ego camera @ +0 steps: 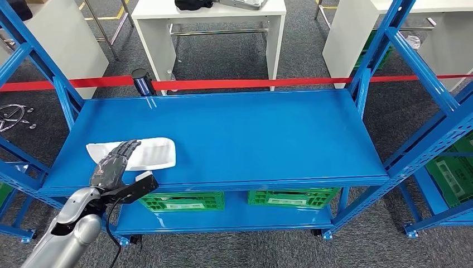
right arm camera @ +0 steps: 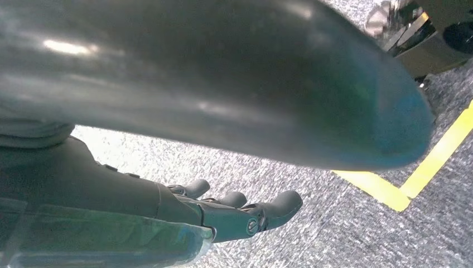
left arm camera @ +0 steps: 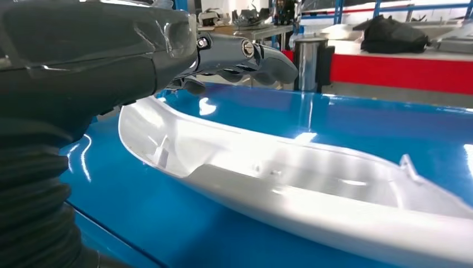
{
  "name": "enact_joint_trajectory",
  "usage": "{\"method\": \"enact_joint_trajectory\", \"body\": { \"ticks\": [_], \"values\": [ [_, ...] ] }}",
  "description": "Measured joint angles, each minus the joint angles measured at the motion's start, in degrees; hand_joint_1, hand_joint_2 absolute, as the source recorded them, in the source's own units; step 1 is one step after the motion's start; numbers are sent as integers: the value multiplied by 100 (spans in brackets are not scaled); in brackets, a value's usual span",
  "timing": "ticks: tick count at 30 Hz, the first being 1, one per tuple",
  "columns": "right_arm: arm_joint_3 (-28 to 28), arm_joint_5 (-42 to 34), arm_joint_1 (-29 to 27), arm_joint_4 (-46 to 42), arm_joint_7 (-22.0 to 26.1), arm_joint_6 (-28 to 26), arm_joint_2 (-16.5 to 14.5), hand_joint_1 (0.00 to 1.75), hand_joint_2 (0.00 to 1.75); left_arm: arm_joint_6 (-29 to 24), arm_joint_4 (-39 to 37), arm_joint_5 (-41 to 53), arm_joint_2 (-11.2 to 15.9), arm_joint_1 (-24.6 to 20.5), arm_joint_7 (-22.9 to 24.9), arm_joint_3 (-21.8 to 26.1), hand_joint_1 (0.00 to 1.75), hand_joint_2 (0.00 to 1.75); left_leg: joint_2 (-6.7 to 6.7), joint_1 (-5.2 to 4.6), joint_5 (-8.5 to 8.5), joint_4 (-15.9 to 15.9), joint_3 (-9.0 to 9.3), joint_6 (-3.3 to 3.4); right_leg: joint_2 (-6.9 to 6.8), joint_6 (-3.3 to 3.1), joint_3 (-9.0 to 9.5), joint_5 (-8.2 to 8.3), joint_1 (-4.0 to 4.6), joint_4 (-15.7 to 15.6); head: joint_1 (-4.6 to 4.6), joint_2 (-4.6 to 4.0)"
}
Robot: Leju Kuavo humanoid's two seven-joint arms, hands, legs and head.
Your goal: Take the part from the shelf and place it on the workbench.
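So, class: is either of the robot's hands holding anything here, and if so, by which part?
Nothing is held. The left hand hovers over the near end of the white part, fingers spread and not gripping; the right hand hangs over the floor with nothing in it.

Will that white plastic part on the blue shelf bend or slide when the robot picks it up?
The white part looks like a thin, hollow molded shell, so probably light and fairly stiff. It and the shelf are both glossy, so it may slide when nudged. Being long, it could tilt if the left hand lifts one end.
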State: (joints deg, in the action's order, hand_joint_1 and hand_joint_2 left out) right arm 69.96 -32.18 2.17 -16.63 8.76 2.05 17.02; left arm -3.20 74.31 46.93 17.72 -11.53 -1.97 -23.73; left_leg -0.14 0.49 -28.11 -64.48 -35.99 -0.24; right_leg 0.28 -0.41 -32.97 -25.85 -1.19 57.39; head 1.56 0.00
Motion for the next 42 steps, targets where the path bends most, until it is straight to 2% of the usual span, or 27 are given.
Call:
{"method": "enact_joint_trajectory", "body": {
  "ticks": [2,3,6,7,8,10,11,12,13,15,16,17,18,21,22,24,26,27,28,29,31,33,35,37,39,41,42],
  "values": [
    [0,-12,16,1,4,13,-17,0,0,49,-91,3,1,-92,-22,1,170,175,4,-30,175,600,297,55,-1,20,-15,5,24,3,-3,0],
    [0,-17,21,1,9,18,-25,0,0,76,-139,2,2,-134,-45,1,174,175,5,-50,172,701,341,74,-4,43,-28,12,28,1,-4,0],
    [2,-25,27,6,43,27,-37,0,0,146,-272,-16,-1,-239,-126,-10,175,175,10,-54,226,788,369,153,-10,127,-65,13,20,14,-6,0],
    [2,-26,29,9,59,27,-37,0,0,157,-304,-22,-5,-279,-144,-16,175,175,12,-43,260,830,388,189,-10,132,-124,-53,20,130,-10,0],
    [2,-27,31,14,72,27,-36,0,0,162,-333,-32,-11,-314,-157,-23,175,175,16,-31,288,867,406,218,-10,121,-237,-171,20,366,-16,0],
    [2,-28,30,29,87,27,-33,0,0,168,-392,-57,-22,-350,-170,-41,175,175,18,-44,301,874,397,241,-10,85,-592,-483,16,1122,-22,0],
    [3,-28,28,37,90,27,-32,0,0,168,-420,-70,-28,-347,-173,-50,175,175,18,-50,301,870,391,242,-11,88,-754,-587,15,1458,-22,0],
    [4,-28,26,42,94,27,-32,0,0,168,-445,-76,-33,-342,-175,-56,175,175,16,-52,300,864,386,241,-11,113,-838,-616,14,1625,-22,0],
    [5,-26,27,45,98,27,-30,0,0,168,-465,-81,-37,-338,-178,-61,175,175,12,-51,297,855,384,237,-12,158,-807,-551,10,1549,-23,0],
    [7,-21,42,48,108,27,-18,0,0,162,-482,-86,-41,-338,-182,-61,175,175,3,-46,277,822,382,209,-19,255,-446,-250,-9,794,-24,0],
    [7,-19,53,48,113,32,-11,0,0,156,-483,-87,-39,-341,-186,-58,174,175,-1,-59,256,795,373,183,-20,263,-250,-119,-10,402,-26,0],
    [7,-19,64,48,119,38,-7,0,0,152,-483,-87,-37,-345,-190,-56,173,175,-3,-72,239,771,364,158,-21,242,-116,-36,-11,137,-24,0],
    [7,-19,70,48,124,46,-5,0,0,148,-483,-87,-33,-348,-193,-54,171,175,-3,-86,226,755,355,138,-20,203,-56,-8,-4,20,-23,0],
    [7,-20,75,49,145,76,-8,0,0,148,-483,-87,-25,-356,-196,-49,165,175,0,-75,184,711,337,90,-13,93,-45,5,-9,11,-22,0],
    [7,-21,75,50,156,85,-8,0,0,149,-483,-87,-18,-363,-200,-48,165,175,1,-62,108,608,291,62,-12,62,-37,9,-21,6,-17,0],
    [7,-31,71,53,180,103,-9,0,0,155,-483,-87,-3,-382,-208,-48,163,175,3,-35,-201,59,34,-5,-12,22,-29,10,-32,2,-9,0],
    [7,-48,63,56,200,110,-8,0,0,166,-486,-87,1,-392,-210,-56,164,175,3,-10,-519,-719,-338,-44,-13,6,-30,7,-24,4,-6,0],
    [7,-57,58,56,208,110,-8,0,0,168,-487,-87,2,-392,-213,-60,165,175,3,-2,-556,-932,-448,-49,-13,5,-29,6,-20,5,-5,0],
    [7,-64,53,57,216,108,-8,0,0,162,-489,-89,4,-393,-219,-63,166,175,3,4,-490,-939,-461,-45,-10,5,-23,5,-16,5,-5,0],
    [7,-68,51,57,226,104,-8,0,0,148,-490,-93,8,-398,-232,-62,166,175,3,6,-324,-702,-352,-28,-6,6,-13,4,-12,5,-5,0],
    [7,-71,51,56,255,94,-9,0,0,84,-485,-113,32,-414,-276,-58,166,175,3,-13,52,122,52,44,7,10,3,3,0,5,-9,0],
    [7,-71,49,55,280,84,-8,0,0,-28,-469,-142,55,-426,-337,-50,166,175,9,-52,198,650,301,104,12,36,-12,5,13,7,-10,0],
    [7,-74,37,55,290,61,-1,0,0,-201,-431,-191,60,-422,-432,-33,166,175,12,-83,199,733,320,131,10,98,-28,20,9,-10,-9,0],
    [7,-87,23,55,292,23,10,0,0,-441,-310,-295,44,-398,-597,4,166,175,14,-62,260,809,358,181,6,144,-77,-15,0,50,-14,0],
    [7,-104,17,55,295,-3,28,0,0,-621,-117,-404,1,-373,-730,39,166,175,16,-38,318,877,385,227,3,127,-302,-244,-1,507,-26,0],
    [7,-113,11,55,295,-10,43,0,0,-675,39,-473,-42,-342,-788,53,166,175,13,-50,328,879,371,244,3,109,-671,-556,-1,1300,-34,0],
    [7,-114,7,55,295,-12,47,0,0,-680,97,-534,-59,-312,-841,60,166,175,12,-54,328,876,368,244,3,126,-808,-638,-3,1584,-34,0]
  ]
}}
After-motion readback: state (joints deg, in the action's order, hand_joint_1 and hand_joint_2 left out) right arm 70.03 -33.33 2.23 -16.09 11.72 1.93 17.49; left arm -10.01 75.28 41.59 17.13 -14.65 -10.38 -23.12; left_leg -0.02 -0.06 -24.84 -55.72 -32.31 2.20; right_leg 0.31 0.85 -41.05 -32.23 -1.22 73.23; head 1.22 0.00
